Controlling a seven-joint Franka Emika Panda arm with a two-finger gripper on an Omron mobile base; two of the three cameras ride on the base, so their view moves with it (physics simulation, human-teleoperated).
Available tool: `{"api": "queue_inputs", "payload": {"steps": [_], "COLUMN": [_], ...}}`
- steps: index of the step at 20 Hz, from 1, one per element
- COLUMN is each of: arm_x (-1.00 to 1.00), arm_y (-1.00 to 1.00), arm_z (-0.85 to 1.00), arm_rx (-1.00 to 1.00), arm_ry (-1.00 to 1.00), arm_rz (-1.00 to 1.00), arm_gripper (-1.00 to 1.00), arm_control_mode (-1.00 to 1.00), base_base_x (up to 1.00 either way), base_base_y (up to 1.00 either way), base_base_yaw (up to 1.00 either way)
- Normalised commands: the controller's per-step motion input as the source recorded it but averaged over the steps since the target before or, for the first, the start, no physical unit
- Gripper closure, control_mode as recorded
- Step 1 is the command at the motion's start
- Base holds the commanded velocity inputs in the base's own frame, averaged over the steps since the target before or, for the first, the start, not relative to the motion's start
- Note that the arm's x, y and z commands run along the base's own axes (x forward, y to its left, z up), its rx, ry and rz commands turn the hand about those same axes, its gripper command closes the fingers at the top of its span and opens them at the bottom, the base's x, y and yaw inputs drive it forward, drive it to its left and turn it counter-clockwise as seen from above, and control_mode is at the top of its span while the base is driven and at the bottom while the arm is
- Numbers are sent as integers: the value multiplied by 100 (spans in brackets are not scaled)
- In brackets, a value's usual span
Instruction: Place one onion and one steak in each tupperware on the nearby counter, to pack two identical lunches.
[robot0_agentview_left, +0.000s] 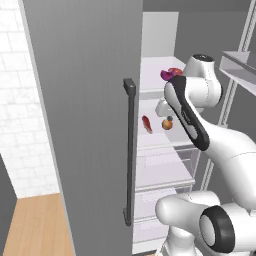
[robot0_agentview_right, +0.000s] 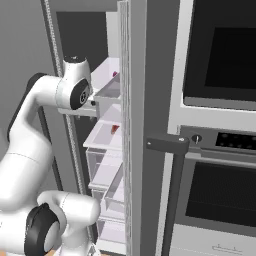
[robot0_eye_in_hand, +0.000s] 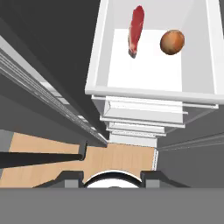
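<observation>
On the white fridge shelf (robot0_eye_in_hand: 144, 72) lie a steak (robot0_eye_in_hand: 135, 30) and an onion (robot0_eye_in_hand: 172, 42), near each other but not touching. We judge that the step in hand is to fetch one of them. To do it well, we should lower the hand straight over the chosen item, with one finger on each side. The onion is round and may roll, so we should close on its middle. The steak is thin and long, so we should grip it across its narrow width.

From the left base camera we see the same steak (robot0_agentview_left: 146, 124) and onion (robot0_agentview_left: 167, 123) behind the open fridge door (robot0_agentview_left: 85, 125) and its dark handle (robot0_agentview_left: 129, 150), plus more food on the shelf above (robot0_agentview_left: 170, 73). The arm covers the hand there. The hand camera looks down on the shelf and the wood floor (robot0_eye_in_hand: 65, 157) below. The right base camera adds the oven (robot0_agentview_right: 220, 150) beside the fridge. The jaws are open, as we can tell from the hand camera.
</observation>
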Motion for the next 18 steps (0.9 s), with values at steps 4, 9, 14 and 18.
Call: {"api": "queue_inputs", "payload": {"steps": [4,9,14,18], "arm_x": [-9,-6,-1,0], "arm_y": [-6,-10,0,-6], "arm_z": [-15,-21,52,72], "arm_rx": [0,0,0,0], "arm_ry": [-10,-27,-33,-21], "arm_rz": [-1,-4,0,0], "arm_gripper": [-100,-100,-100,-100], "arm_control_mode": [-100,-100,-100,-100], "base_base_x": [0,0,0,0], "base_base_y": [0,0,0,0], "base_base_yaw": [0,0,0,0]}}
